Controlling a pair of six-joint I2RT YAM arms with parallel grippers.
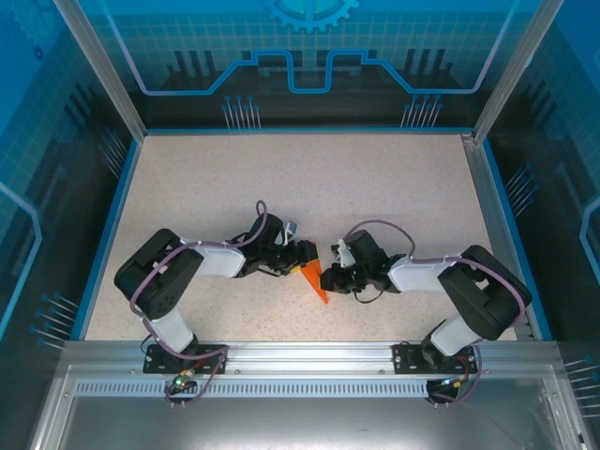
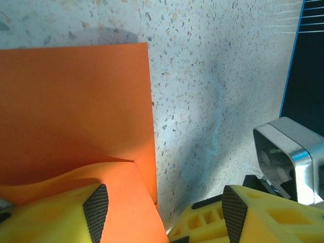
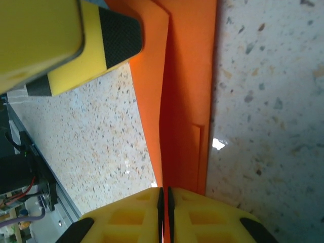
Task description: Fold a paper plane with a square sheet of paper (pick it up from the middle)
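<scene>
your right gripper [image 3: 165,200] pinches the folded orange paper [image 1: 316,281] between the 2 grippers while the left gripper [image 2: 165,211] stands apart, so loosening now could let the crease spring open.

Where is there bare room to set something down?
The far half of the table, beyond the left arm and right arm, is bare. Crowded at the near middle, where the left hand and right hand meet at the orange paper.

Bright overhead light; the square sheet of paper [image 2: 76,101] throws a soft shadow on the table [image 2: 212,91], tiny glare beside.
</scene>
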